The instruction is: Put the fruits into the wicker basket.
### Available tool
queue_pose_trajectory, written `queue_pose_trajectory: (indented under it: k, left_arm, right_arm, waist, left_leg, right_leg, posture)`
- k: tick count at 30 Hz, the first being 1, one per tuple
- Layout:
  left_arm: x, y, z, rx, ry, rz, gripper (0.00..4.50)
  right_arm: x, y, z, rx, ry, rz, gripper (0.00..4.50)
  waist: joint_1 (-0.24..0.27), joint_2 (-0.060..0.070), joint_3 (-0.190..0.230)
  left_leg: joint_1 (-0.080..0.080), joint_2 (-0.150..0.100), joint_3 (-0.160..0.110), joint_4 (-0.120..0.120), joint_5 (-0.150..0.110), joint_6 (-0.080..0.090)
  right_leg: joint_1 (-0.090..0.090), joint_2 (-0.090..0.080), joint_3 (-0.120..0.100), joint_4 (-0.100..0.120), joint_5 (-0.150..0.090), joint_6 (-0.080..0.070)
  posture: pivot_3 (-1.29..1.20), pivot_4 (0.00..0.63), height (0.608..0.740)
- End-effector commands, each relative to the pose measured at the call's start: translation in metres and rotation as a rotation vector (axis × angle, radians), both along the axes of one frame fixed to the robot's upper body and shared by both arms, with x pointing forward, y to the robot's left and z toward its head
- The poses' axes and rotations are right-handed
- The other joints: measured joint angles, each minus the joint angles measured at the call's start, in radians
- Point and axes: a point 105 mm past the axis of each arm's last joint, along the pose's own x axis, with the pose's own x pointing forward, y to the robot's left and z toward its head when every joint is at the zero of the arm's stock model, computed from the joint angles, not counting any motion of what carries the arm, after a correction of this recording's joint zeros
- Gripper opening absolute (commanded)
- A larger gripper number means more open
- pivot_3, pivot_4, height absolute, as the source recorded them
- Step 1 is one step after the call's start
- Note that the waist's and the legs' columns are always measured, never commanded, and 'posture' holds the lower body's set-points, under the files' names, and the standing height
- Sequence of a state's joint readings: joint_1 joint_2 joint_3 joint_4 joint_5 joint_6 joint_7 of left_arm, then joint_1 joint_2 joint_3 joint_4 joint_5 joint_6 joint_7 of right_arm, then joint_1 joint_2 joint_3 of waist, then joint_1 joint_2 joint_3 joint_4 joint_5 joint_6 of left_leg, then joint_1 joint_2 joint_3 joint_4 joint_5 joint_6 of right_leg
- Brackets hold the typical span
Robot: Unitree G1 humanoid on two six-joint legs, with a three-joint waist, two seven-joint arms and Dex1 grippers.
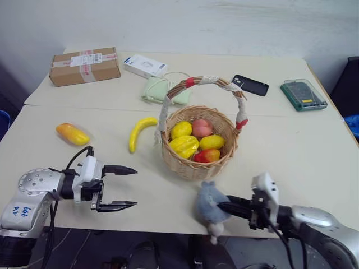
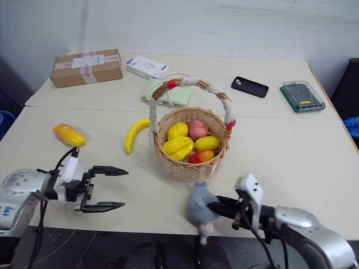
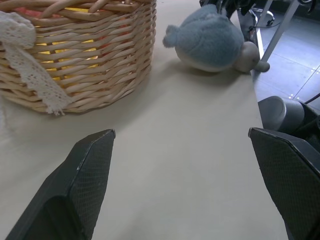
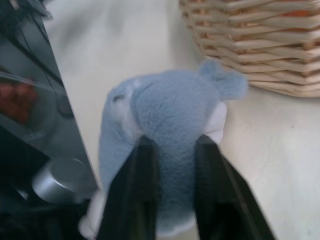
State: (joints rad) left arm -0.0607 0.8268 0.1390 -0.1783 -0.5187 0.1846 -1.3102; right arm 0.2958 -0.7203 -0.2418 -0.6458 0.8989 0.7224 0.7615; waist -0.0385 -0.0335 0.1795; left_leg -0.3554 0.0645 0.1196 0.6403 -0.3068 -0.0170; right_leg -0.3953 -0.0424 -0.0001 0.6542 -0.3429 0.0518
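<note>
Pinching fuzzy grey plush toy (image 4: 170,125) in right gripper (image 4: 172,150) beside ribbed woven wicker basket (image 4: 260,45), left gripper (image 1: 120,188) gaping empty.

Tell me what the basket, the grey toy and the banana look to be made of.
Basket: tan woven wicker, going by its visible interlaced strands; the handle is wrapped in white lace cloth.
Grey toy: soft plush, with a fuzzy matte pile that dents between the right claw fingers.
Banana: probably plastic, given its smooth glossy yellow skin.

Tan woven wicker basket (image 1: 196,162), yellow banana (image 1: 140,131), grey plush toy (image 1: 208,203).
</note>
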Motion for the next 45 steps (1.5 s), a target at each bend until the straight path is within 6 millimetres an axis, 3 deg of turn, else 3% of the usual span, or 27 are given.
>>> queue_pose_trajectory:
  k: [1, 5, 9, 11, 16, 20, 23, 26, 29, 30, 33, 36, 39, 40, 42, 45]
  left_arm:
    - [-0.002, -0.008, 0.009, -0.063, 0.012, -0.015, 4.5]
    - [-0.013, -0.02, 0.009, -0.107, 0.071, -0.075, 4.5]
    - [-0.003, -0.034, 0.019, -0.175, 0.026, -0.069, 4.5]
    - [0.002, -0.04, 0.027, -0.216, 0.001, -0.058, 4.5]
    - [0.01, -0.044, 0.045, -0.283, -0.078, -0.021, 4.5]
    - [0.011, -0.048, 0.055, -0.324, -0.087, -0.011, 4.5]
    - [0.01, -0.048, 0.054, -0.269, -0.127, -0.019, 4.5]
    - [0.018, -0.043, 0.059, -0.277, -0.143, 0.033, 4.5]
    - [0.021, -0.03, 0.049, -0.235, -0.133, 0.092, 4.5]
    - [0.023, -0.025, 0.047, -0.229, -0.133, 0.118, 4.5]
    - [0.033, 0.004, 0.045, -0.229, -0.145, 0.269, 4.5]
    - [0.037, 0.038, 0.039, -0.221, -0.164, 0.436, 4.5]
    - [0.034, 0.078, 0.032, -0.2, -0.203, 0.632, 4.5]
    - [0.032, 0.092, 0.032, -0.193, -0.229, 0.706, 4.5]
    - [0.029, 0.109, 0.034, -0.188, -0.26, 0.796, 4.5]
    - [0.013, 0.164, 0.027, -0.204, -0.227, 1.09, 4.5]
  right_arm:
    - [-0.006, -0.062, 0.036, -0.004, -0.104, -0.225, 0.09]
    - [-0.015, -0.149, 0.036, -0.13, -0.136, -0.525, 0.09]
    - [-0.005, -0.24, 0.027, -0.322, -0.245, -0.843, 0.09]
    - [0.0, -0.265, 0.013, -0.381, -0.231, -0.92, 0.09]
    - [0.029, -0.277, 0.009, -0.341, -0.246, -1.013, 0.09]
    - [0.039, -0.273, 0.011, -0.224, -0.219, -1.028, 1.34]
    - [0.036, -0.268, 0.012, -0.311, -0.24, -0.987, 2.39]
    - [0.03, -0.276, 0.035, -0.321, -0.333, -1.027, 3.47]
    - [0.026, -0.284, 0.063, -0.283, -0.419, -1.095, 4.47]
    - [0.025, -0.284, 0.072, -0.26, -0.446, -1.107, 4.47]
    - [0.03, -0.261, 0.106, -0.191, -0.594, -1.017, 4.47]
    - [0.04, -0.217, 0.112, -0.211, -0.633, -0.816, 4.47]
    - [0.045, -0.16, 0.1, -0.283, -0.679, -0.529, 4.47]
    - [0.037, -0.131, 0.087, -0.328, -0.692, -0.317, 4.47]
    - [0.022, -0.1, 0.07, -0.368, -0.704, -0.063, 4.47]
    - [0.021, -0.054, 0.072, -0.176, -0.792, 0.006, 4.47]
  waist:
    - [0.008, 0.001, 0.001]
    - [0.012, 0.0, 0.0]
    - [0.006, 0.0, 0.0]
    - [0.005, 0.001, 0.001]
    - [-0.005, 0.01, 0.003]
    - [-0.008, 0.011, 0.004]
    - [-0.007, 0.011, 0.004]
    - [-0.004, 0.011, 0.004]
    - [-0.003, 0.011, 0.004]
    - [-0.004, 0.011, 0.004]
    - [-0.017, 0.012, 0.004]
    - [-0.023, 0.011, 0.004]
    - [-0.023, 0.01, 0.005]
    - [-0.02, 0.01, 0.005]
    - [-0.012, 0.009, 0.005]
    - [-0.005, 0.007, 0.005]
  left_leg:
    - [0.0, 0.0, 0.0, 0.001, 0.0, 0.001]
    - [0.0, 0.0, 0.0, 0.003, -0.002, 0.002]
    - [0.001, -0.001, 0.003, 0.005, -0.003, 0.004]
    - [0.001, -0.001, 0.004, 0.006, -0.003, 0.005]
    - [0.001, 0.0, 0.004, 0.006, -0.001, 0.002]
    - [0.001, 0.001, 0.004, 0.006, 0.002, -0.004]
    - [0.001, 0.0, 0.004, 0.006, 0.002, -0.004]
    - [0.001, 0.0, 0.004, 0.006, 0.002, -0.004]
    - [0.001, -0.001, 0.004, 0.007, 0.002, -0.004]
    - [0.001, -0.001, 0.004, 0.006, 0.002, -0.004]
    - [0.001, 0.0, 0.005, 0.006, 0.001, -0.005]
    - [0.002, 0.003, 0.004, 0.005, 0.001, -0.004]
    - [0.002, 0.004, 0.004, 0.004, -0.001, -0.004]
    - [0.002, 0.004, 0.004, 0.004, -0.001, -0.003]
    - [0.001, 0.004, 0.003, 0.004, -0.002, -0.001]
    - [0.0, 0.003, 0.002, 0.004, -0.004, 0.0]
  right_leg:
    - [0.0, 0.0, 0.0, 0.0, 0.0, 0.0]
    - [0.003, 0.0, 0.0, -0.002, 0.0, 0.001]
    - [0.004, 0.0, 0.003, -0.004, 0.002, 0.003]
    - [0.004, 0.0, 0.003, -0.004, 0.003, 0.003]
    - [0.002, 0.004, 0.006, -0.001, 0.003, 0.003]
    - [0.002, 0.004, 0.007, -0.001, 0.003, 0.003]
    - [0.002, 0.004, 0.007, -0.001, 0.003, 0.004]
    - [0.002, 0.004, 0.007, -0.001, 0.003, 0.005]
    - [0.002, 0.004, 0.007, -0.001, 0.003, 0.005]
    - [0.002, 0.004, 0.008, -0.001, 0.003, 0.005]
    - [0.002, 0.004, 0.008, -0.001, 0.003, 0.005]
    - [0.002, 0.007, 0.008, -0.001, 0.003, 0.005]
    - [0.001, 0.007, 0.007, -0.001, 0.003, 0.005]
    - [0.001, 0.007, 0.007, -0.002, 0.003, 0.005]
    - [0.001, 0.006, 0.006, -0.003, 0.003, 0.005]
    - [0.002, 0.004, 0.004, -0.005, 0.003, 0.005]
  posture:
    - [0.0, 0.15, 0.74]
    - [0.0, 0.15, 0.74]
    - [0.0, 0.15, 0.74]
    - [0.0, 0.15, 0.74]
    - [0.0, 0.15, 0.74]
    - [0.0, 0.15, 0.74]
    - [0.0, 0.15, 0.74]
    - [0.0, 0.15, 0.74]
    - [0.0, 0.15, 0.74]
    - [0.0, 0.15, 0.74]
    - [0.0, 0.15, 0.74]
    - [0.0, 0.15, 0.74]
    - [0.0, 0.15, 0.74]
    - [0.0, 0.15, 0.74]
    - [0.0, 0.15, 0.74]
    - [0.0, 0.15, 0.74]
